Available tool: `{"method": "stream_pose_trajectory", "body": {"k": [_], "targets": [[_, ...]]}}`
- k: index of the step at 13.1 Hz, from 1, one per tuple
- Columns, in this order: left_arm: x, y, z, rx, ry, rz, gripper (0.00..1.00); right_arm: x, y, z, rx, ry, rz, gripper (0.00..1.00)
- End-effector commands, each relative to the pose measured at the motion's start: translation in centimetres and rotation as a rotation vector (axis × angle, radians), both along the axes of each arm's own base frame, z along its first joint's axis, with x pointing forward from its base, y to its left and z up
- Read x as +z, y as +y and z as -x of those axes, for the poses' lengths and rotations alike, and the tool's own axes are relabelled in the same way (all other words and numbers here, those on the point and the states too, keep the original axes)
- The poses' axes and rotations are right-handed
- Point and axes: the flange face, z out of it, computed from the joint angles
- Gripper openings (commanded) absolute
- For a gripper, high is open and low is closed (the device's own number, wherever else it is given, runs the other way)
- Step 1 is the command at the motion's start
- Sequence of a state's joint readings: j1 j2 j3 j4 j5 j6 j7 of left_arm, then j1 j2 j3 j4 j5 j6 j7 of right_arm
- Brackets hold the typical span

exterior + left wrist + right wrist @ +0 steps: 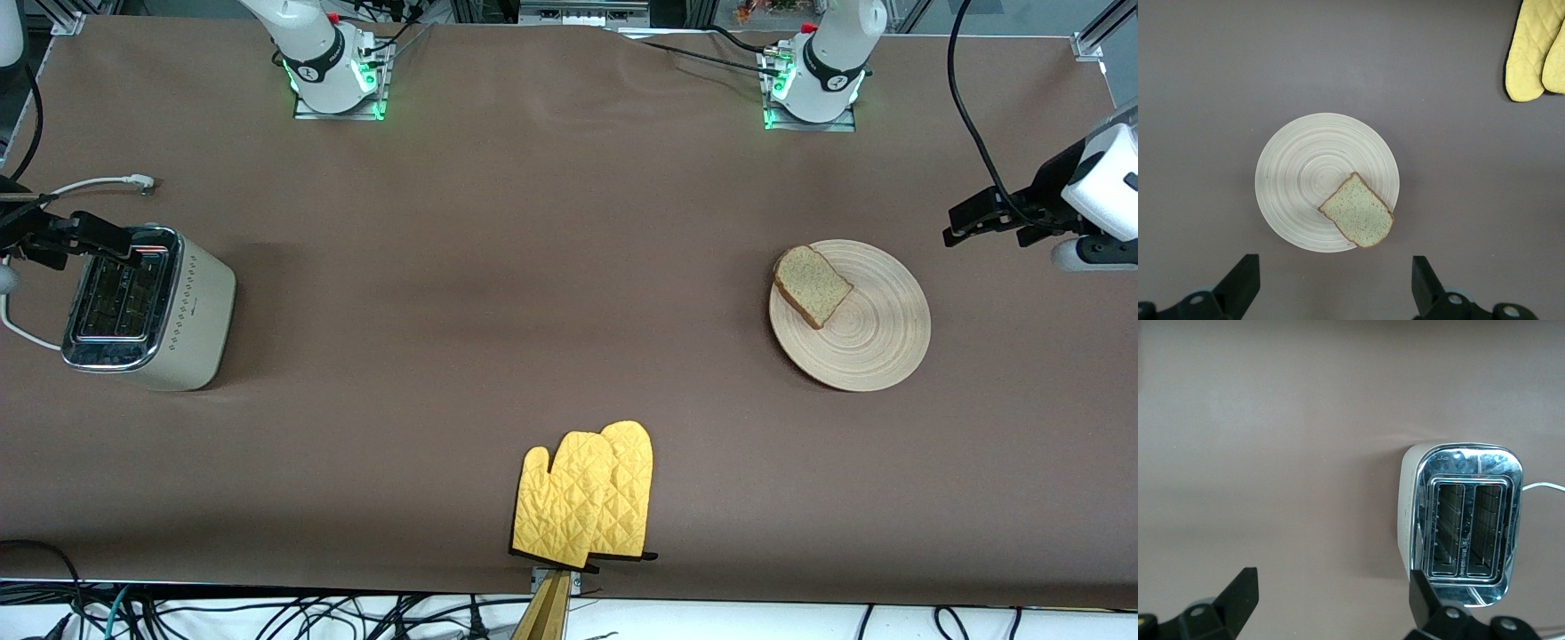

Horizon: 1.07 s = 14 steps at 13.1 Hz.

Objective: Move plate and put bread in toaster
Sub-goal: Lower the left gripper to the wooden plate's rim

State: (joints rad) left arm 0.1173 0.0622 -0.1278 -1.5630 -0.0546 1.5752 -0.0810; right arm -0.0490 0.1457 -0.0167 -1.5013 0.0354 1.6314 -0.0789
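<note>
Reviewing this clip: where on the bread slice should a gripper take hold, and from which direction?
Grip the bread by the crust edge overhanging the plate rim, coming from above: it lies flat, and only that overhang, on the side toward the right arm's end, likely lets a finger get underneath.

Bread (813, 284) flat on beige plate (867, 333) rim, left arm's end; cream toaster (151, 307) upright, slots prob. empty.

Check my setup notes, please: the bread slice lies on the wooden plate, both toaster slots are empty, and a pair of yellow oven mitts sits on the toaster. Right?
Not quite. The oven mitts lie on the table, nearer the front camera than the toaster, as the front view shows. The bread on the plate and the empty slots are right.
</note>
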Motion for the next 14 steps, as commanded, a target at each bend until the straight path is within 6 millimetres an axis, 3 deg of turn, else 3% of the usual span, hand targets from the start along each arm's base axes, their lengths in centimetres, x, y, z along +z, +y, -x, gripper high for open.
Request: {"method": "stream_pose_trajectory", "body": {"k": [1,3,4,6,8,9,12,14], "targets": [[-0.3,2.0,-0.9,0.007,-0.002,-0.010,1.00,0.4,0.2,0.1,0.000,0.000,-0.017,1.00],[-0.2,3.6,-0.8,0.036,-0.023,-0.034,1.00,0.4,0.1,0.1,-0.002,0.000,-0.017,1.00],[-1.2,3.8,-0.7,0.039,-0.027,-0.034,1.00,0.4,0.0,0.1,-0.003,0.000,-0.017,1.00],[-6.3,3.7,-1.0,0.038,0.000,-0.035,1.00,0.4,-0.1,0.1,-0.005,-0.001,-0.016,1.00],[-7.7,4.5,-0.9,0.020,0.008,-0.133,1.00,0.4,-0.1,0.1,-0.003,-0.001,-0.016,1.00],[-9.5,4.9,-0.8,0.004,0.027,-0.153,1.00,0.4,-0.1,0.1,-0.003,-0.001,-0.016,1.00],[-11.5,5.4,-1.1,-0.006,0.053,-0.139,1.00,0.4,-0.1,0.1,-0.003,-0.001,-0.016,1.00],[-13.3,8.1,-1.5,-0.036,0.069,-0.099,1.00,0.4,-0.2,0.1,-0.003,-0.001,-0.016,1.00]]}}
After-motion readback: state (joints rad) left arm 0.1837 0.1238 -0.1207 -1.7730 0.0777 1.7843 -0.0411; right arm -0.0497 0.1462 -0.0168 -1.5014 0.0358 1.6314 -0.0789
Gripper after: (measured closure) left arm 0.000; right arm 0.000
